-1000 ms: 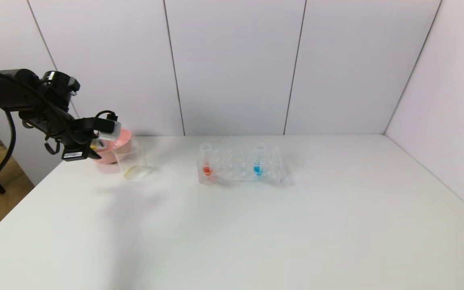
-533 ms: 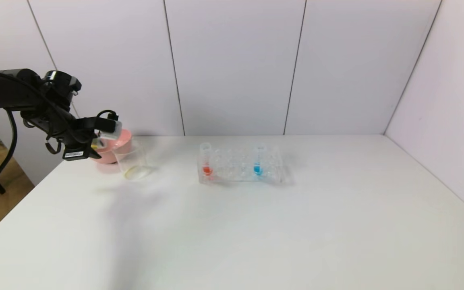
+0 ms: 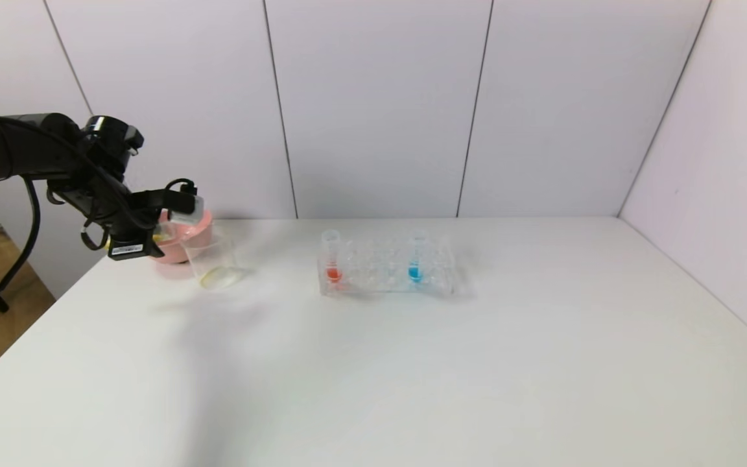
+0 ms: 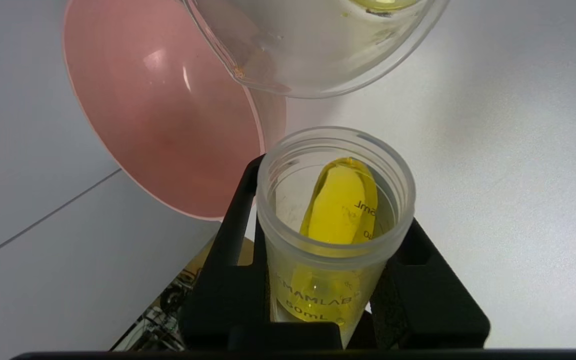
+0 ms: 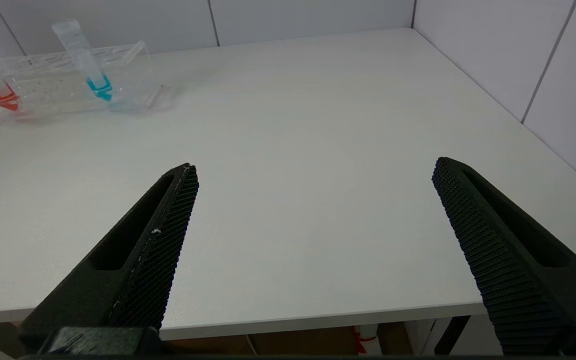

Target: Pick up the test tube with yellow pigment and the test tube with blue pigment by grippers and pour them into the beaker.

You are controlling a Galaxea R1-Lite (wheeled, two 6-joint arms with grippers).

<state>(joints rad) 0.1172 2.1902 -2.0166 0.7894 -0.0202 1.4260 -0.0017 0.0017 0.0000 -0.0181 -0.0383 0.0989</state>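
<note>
White tabletop (image 3: pixel 412 363) under us; our left gripper (image 4: pixel 328 280) pinches the test tube with yellow pigment (image 4: pixel 338 210), tipped, its mouth just short of the beaker (image 4: pixel 313 55) rim. Misaligned pouring risks spilling beside it, toward the pink bowl (image 4: pixel 158 130).

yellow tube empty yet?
No. The test tube with yellow pigment, clamped in the left gripper, holds yellow liquid; a thin yellow layer lies in the beaker.

A glossy pink bowl (image 4: pixel 168 125), clear glass beaker (image 4: pixel 313 50), matt white table (image 3: pixel 412 363) and ribbed matt-black right claw (image 5: pixel 313 210) pads are seen.
</note>
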